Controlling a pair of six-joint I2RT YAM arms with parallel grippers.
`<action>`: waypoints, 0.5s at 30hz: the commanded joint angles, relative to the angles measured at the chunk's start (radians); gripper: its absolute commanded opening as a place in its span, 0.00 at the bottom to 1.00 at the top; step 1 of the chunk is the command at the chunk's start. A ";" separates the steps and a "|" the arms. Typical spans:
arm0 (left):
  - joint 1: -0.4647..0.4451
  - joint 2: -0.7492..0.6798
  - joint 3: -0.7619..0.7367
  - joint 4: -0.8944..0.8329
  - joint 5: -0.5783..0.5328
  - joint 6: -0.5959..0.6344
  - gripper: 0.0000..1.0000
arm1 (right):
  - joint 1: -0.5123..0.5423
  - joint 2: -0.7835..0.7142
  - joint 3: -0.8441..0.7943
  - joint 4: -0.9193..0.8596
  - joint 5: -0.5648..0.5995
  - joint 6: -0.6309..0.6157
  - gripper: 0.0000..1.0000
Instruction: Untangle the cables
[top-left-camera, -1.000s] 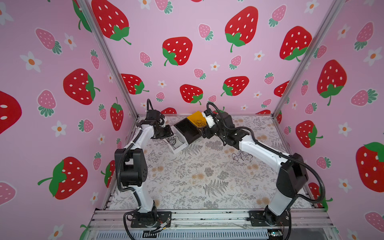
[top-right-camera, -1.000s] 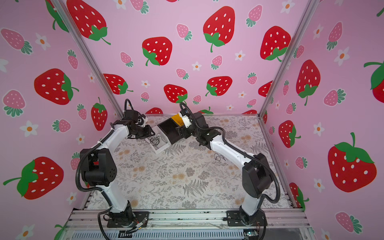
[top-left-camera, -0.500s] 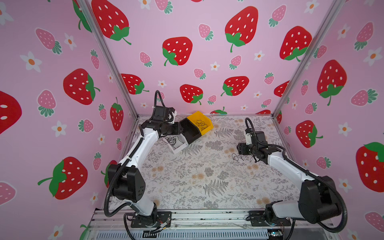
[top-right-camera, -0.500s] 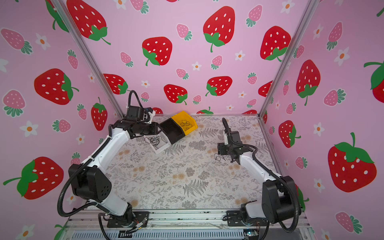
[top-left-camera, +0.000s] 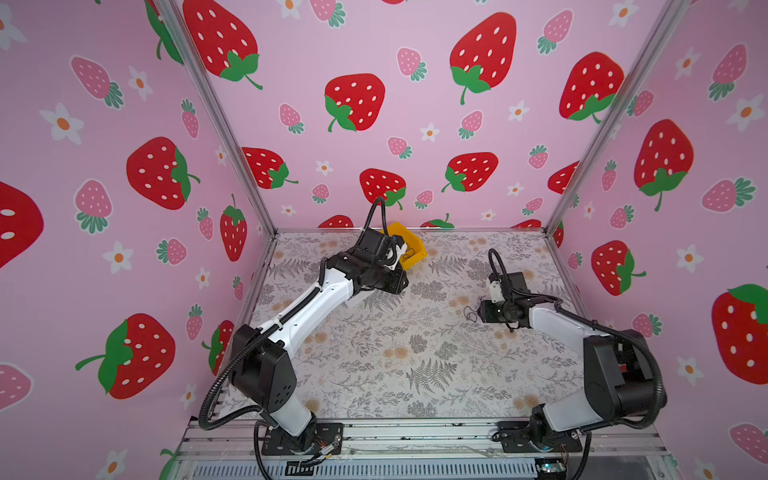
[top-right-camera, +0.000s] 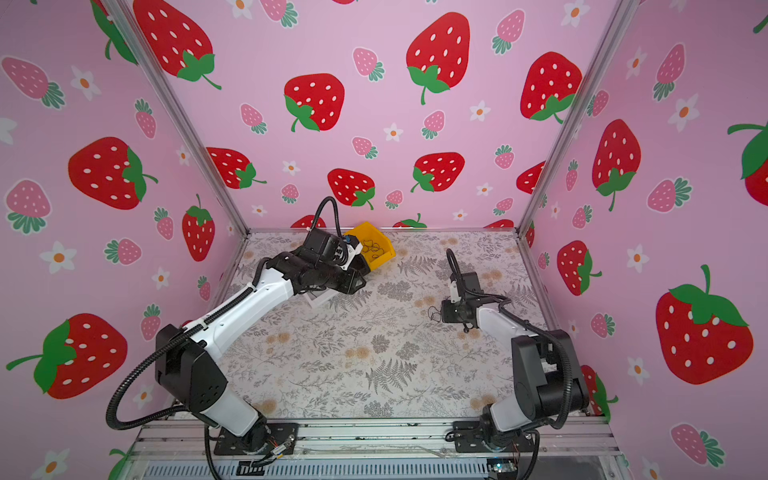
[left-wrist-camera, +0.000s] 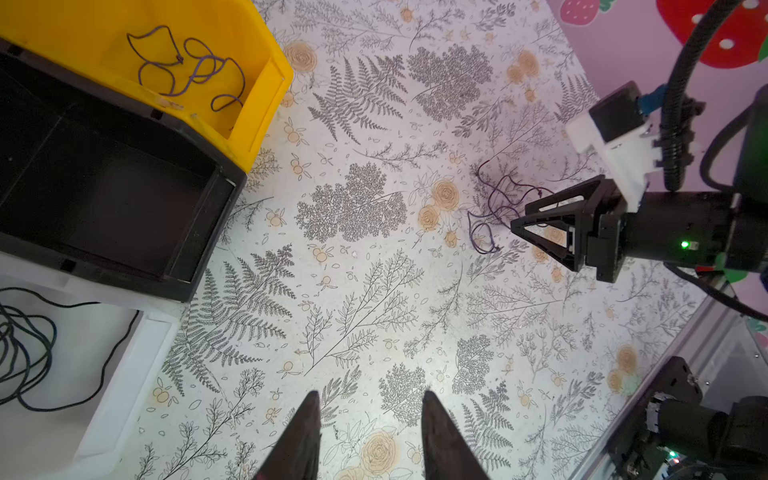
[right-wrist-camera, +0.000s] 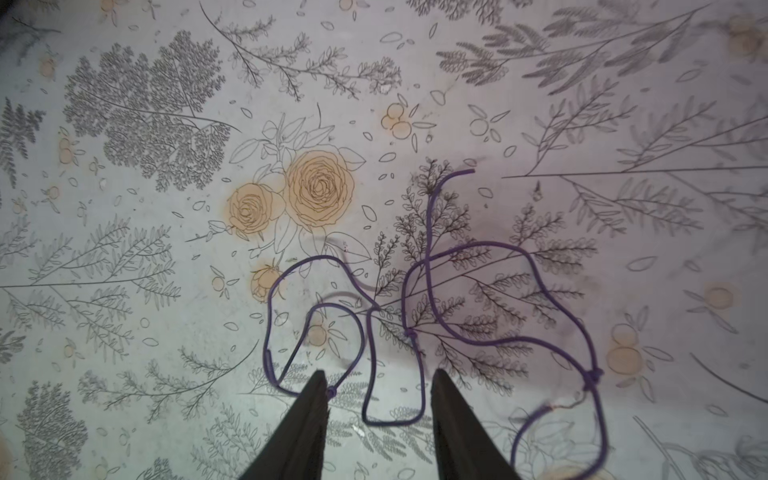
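Two purple cable tangles (left-wrist-camera: 179, 59) (right-wrist-camera: 409, 332) (three bins (left-wrist-camera: 124, 187))

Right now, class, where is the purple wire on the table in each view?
In a top view: wire right of centre.
In a top view: wire right of centre.
Left wrist: wire at the right gripper.
Right wrist: wire partly between its fingers.
Shared landmark: that gripper.

Thin purple cables (right-wrist-camera: 428, 232) looped, knotted, flat on floral mat (right-wrist-camera: 166, 124); others curled in yellow bin (left-wrist-camera: 266, 83).

Purple cables (right-wrist-camera: 429, 224) loop between the gripper's (right-wrist-camera: 378, 374) parted fingers
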 joint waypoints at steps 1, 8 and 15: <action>-0.013 0.006 -0.013 -0.001 0.002 -0.012 0.42 | 0.000 0.038 0.027 0.010 -0.050 -0.017 0.40; -0.064 0.083 0.012 0.003 0.072 -0.019 0.42 | 0.027 -0.013 0.024 0.027 -0.092 -0.035 0.15; -0.141 0.147 0.051 0.057 0.151 -0.028 0.45 | 0.080 -0.120 0.054 0.030 -0.127 -0.066 0.04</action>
